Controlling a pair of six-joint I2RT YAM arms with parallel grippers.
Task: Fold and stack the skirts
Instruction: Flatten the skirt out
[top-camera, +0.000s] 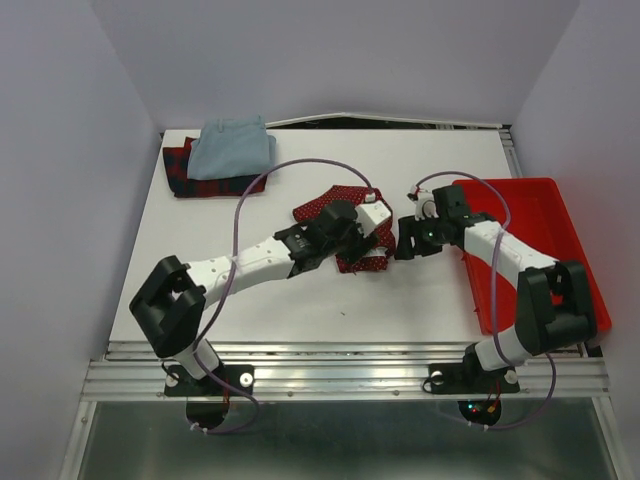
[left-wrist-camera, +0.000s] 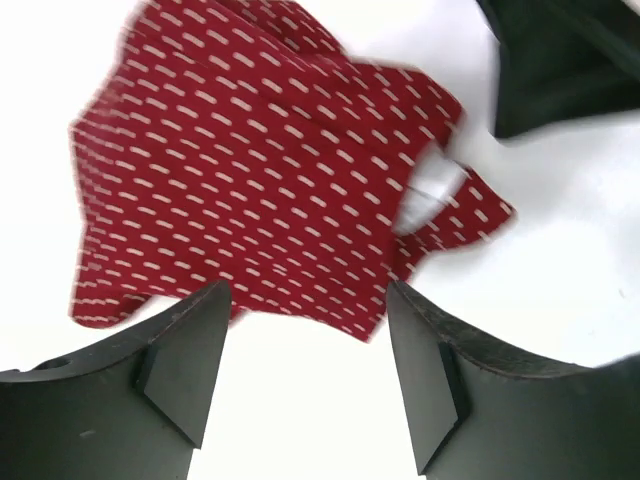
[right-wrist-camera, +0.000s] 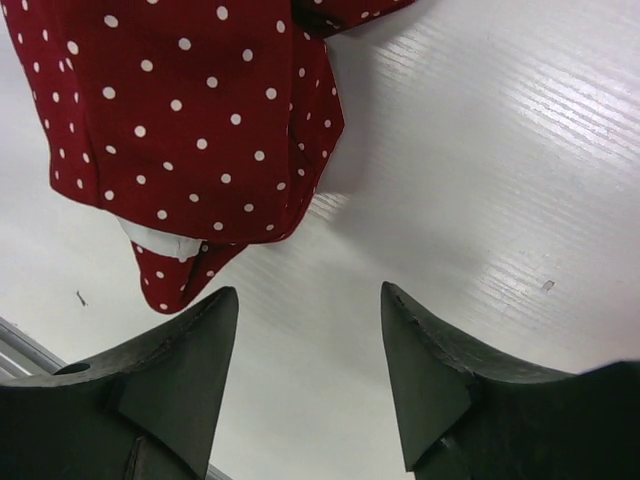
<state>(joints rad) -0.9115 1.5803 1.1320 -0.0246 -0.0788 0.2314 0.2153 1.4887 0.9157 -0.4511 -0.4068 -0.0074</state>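
Bare white tabletop (top-camera: 420, 300) lies open along the near edge, and a rigid red tray (top-camera: 565, 215) fills the right edge. The soft, dotted dark red skirt (top-camera: 345, 193) lies rumpled mid-tabletop. The left claw (left-wrist-camera: 305, 300) hangs open at its edge. The right claw (right-wrist-camera: 305, 300) is open just beside its right corner. At the far left corner, the pale blue skirt (top-camera: 232, 148) sits folded on the plaid skirt (top-camera: 190, 182).

A robotics lab: walled white table (top-camera: 300, 312) (aluminium rail (top-camera: 340, 375)) carrying 2 arms (top-camera: 250, 262) (top-camera: 500, 255).
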